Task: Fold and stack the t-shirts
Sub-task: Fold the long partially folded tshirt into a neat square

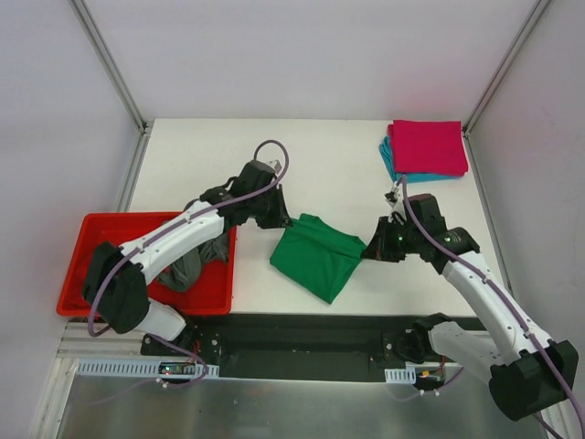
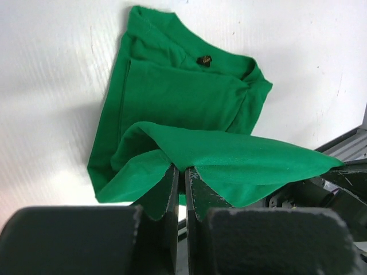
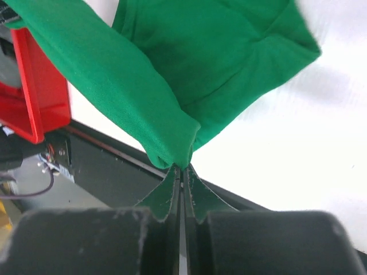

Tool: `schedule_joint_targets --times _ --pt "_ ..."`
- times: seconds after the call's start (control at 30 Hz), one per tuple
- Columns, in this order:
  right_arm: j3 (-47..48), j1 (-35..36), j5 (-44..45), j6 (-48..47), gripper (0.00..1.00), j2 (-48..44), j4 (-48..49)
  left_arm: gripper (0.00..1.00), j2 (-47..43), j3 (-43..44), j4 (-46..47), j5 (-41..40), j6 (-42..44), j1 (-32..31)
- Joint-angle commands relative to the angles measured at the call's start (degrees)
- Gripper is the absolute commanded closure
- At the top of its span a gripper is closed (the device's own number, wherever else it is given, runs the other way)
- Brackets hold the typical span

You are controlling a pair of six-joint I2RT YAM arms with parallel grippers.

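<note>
At the far left, a red tray (image 1: pixel 78 274) sat at the near-left corner of the white table (image 1: pixel 201 146). It held a crumpled dark grey t-shirt (image 1: pixel 189 272), and the left arm crossed above it and hid part of it. To the right of the tray, the left gripper (image 1: pixel 288 221) was clenched on the far-left edge of the bright green t-shirt (image 1: pixel 315 258), its two fingers pressed together with a fold of cloth pinched between them. The green shirt lay in the middle of the table, close to the near edge, and was partly folded into a rough slanted rectangle. In the left wrist view its lower layer lay flat on the white surface, with the neckline and a small dark label facing up. An upper flap was raised off that layer and stretched toward the other arm. The cloth was plain, soft and smooth apart from a few creases near the collar. At the shirt's right corner, the right gripper (image 1: pixel 367 249) was also clamped tight, grasping a bunched tip of green fabric, and the flap hung from it in a draped band. Nothing lay between the two grippers except the shirt itself. Well apart, at the far-right corner, a folded magenta-pink t-shirt (image 1: pixel 428 148) rested squarely on a folded teal t-shirt (image 1: pixel 395 166). Only the left and near edges of the teal one showed.
</note>
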Motion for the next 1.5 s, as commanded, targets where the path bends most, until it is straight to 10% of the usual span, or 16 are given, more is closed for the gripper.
schedule_joint_targets --times 0.0,0.87,0.93,1.0,1.13,1.17,1.47 --pt "2.08 -4.28 3.03 -2.13 0.99 1.59 -0.18 1.0 5.08 6.66 1.41 -1.16 3.52 2.36" --pt "-0.39 -19.66 3.79 -4.58 0.89 21.71 14.33 0.97 33.14 25.66 1.33 7.46 5.19 4.21" --pt "1.19 -19.75 4.95 -5.72 0.72 22.86 14.07 0.76 32.7 26.18 1.07 5.88 5.28 4.21" --pt "2.25 -19.75 4.6 -6.17 0.59 22.34 12.93 0.01 31.82 26.89 -0.08 6.04 5.62 4.21" --pt "-0.11 -19.66 0.49 -4.68 0.33 14.72 14.06 0.01 26.56 23.91 -0.17 9.3 5.63 4.03" --pt "-1.33 -19.58 -1.71 -3.9 0.04 12.6 14.94 0.01 25.15 22.51 -0.17 10.0 5.63 3.86" --pt "-7.24 -6.67 -17.99 6.22 0.04 7.56 28.83 0.01 9.24 2.92 8.87 14.39 3.7 -2.38"
